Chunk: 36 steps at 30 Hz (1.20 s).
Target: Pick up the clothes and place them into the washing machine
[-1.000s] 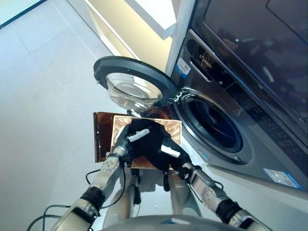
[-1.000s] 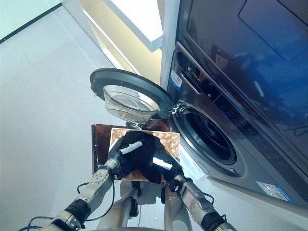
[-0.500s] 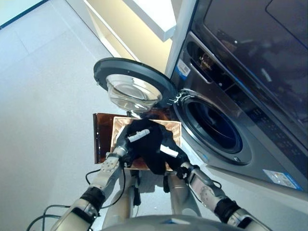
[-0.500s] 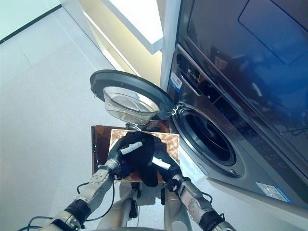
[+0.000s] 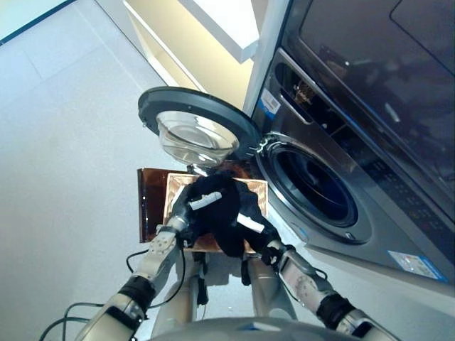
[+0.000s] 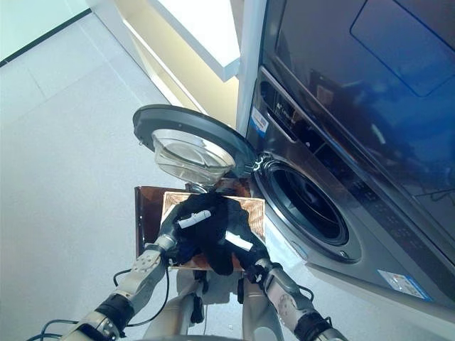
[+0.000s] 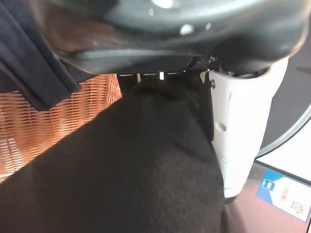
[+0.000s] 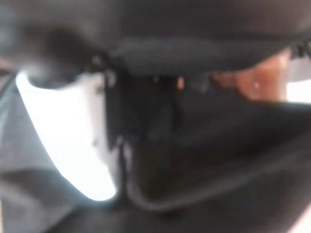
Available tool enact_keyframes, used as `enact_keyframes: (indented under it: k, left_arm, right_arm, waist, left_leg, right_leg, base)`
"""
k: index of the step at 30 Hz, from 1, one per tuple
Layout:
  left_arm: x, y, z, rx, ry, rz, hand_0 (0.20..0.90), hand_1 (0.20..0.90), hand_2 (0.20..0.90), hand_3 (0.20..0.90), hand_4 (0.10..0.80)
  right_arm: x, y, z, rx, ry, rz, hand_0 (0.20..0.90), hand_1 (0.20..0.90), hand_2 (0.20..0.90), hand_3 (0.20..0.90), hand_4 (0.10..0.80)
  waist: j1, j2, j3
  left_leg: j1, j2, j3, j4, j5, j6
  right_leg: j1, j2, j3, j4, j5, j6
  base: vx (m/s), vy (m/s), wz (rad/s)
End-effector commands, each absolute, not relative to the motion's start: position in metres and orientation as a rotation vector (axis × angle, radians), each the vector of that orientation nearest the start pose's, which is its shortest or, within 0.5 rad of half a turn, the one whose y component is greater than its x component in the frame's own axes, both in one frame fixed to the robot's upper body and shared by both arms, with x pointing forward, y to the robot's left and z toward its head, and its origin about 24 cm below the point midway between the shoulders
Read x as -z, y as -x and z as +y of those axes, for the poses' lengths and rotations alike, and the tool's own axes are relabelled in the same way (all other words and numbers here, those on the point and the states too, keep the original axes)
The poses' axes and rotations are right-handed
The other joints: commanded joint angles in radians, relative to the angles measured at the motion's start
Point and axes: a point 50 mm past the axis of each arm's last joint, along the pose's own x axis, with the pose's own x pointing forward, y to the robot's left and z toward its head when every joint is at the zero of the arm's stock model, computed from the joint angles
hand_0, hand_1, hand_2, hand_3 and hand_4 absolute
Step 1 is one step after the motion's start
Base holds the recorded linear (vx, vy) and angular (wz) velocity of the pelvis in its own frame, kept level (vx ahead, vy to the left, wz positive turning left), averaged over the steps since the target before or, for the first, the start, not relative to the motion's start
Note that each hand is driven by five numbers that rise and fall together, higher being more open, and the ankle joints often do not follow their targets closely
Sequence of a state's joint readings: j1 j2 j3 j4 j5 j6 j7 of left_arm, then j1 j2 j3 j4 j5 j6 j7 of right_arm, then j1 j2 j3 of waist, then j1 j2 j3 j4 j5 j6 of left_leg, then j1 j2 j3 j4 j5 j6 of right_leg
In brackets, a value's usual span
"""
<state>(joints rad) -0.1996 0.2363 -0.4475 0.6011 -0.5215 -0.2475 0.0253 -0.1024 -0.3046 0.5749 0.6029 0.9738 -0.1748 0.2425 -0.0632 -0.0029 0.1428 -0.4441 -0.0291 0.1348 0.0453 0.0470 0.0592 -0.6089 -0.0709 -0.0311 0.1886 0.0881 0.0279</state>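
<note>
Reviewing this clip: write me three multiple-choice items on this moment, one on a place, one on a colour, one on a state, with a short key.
1. Where is the wicker basket?
A. inside the drum
B. on a brown stand below the open door
C. on top of the machine

2. What colour is the garment?
A. black
B. white
C. red

3. How is the washing machine door?
A. shut
B. taken off
C. swung open

Key: B, the basket lies under the door; A, the cloth held by the left hand and right hand is black; C, the drum opening is exposed.
</note>
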Motion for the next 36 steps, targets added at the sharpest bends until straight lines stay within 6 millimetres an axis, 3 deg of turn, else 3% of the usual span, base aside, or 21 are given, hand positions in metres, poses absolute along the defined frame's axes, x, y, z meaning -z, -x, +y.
enact_keyframes:
  k: [1,14,23,36]
  left_arm:
    - [0.01,-0.272,0.113,0.246,0.158,0.111,0.9,0.9,0.9,0.9,0.8]
    - [0.017,-0.269,0.144,0.099,0.209,0.125,0.9,0.9,0.9,0.9,0.8]
    - [0.016,-0.269,0.153,0.042,0.245,0.108,0.9,0.9,0.9,0.9,0.8]
    - [0.015,-0.267,0.16,0.0,0.259,0.092,0.9,0.9,0.9,0.9,0.8]
  right_arm:
    - [0.045,-0.223,-0.108,-0.42,-0.683,0.335,0.2,0.2,0.2,0.2,0.3]
    - [0.064,-0.21,-0.167,-0.03,-0.885,0.266,0.2,0.2,0.2,0.2,0.3]
    - [0.071,-0.202,-0.183,0.141,-1.004,0.208,0.2,0.2,0.2,0.2,0.3]
    - [0.075,-0.195,-0.219,0.388,-0.991,0.122,0.2,0.2,0.2,0.2,0.3]
  waist:
    - [0.003,-0.018,-0.035]
    - [-0.014,-0.021,-0.04]
    - [-0.023,-0.025,-0.042]
    - [-0.033,-0.023,-0.038]
  left_leg:
    - [-0.052,-0.019,-0.025,0.056,-0.059,-0.045]
    - [-0.051,-0.017,-0.023,0.06,-0.066,-0.045]
    - [-0.069,-0.019,-0.016,0.064,-0.049,-0.04]
    - [-0.074,-0.019,-0.012,0.068,-0.051,-0.039]
  right_leg:
    - [0.07,0.02,-0.016,-0.085,-0.026,0.007]
    - [0.07,0.02,-0.015,-0.083,-0.029,0.007]
    - [0.055,0.017,-0.014,-0.082,-0.012,0.002]
    - [0.048,0.019,-0.015,-0.078,-0.014,0.002]
  base:
    - [0.076,0.009,-0.02]
    - [0.0,0.0,0.0]
    - [-0.019,0.002,0.0]
    - [0.0,0.0,0.0]
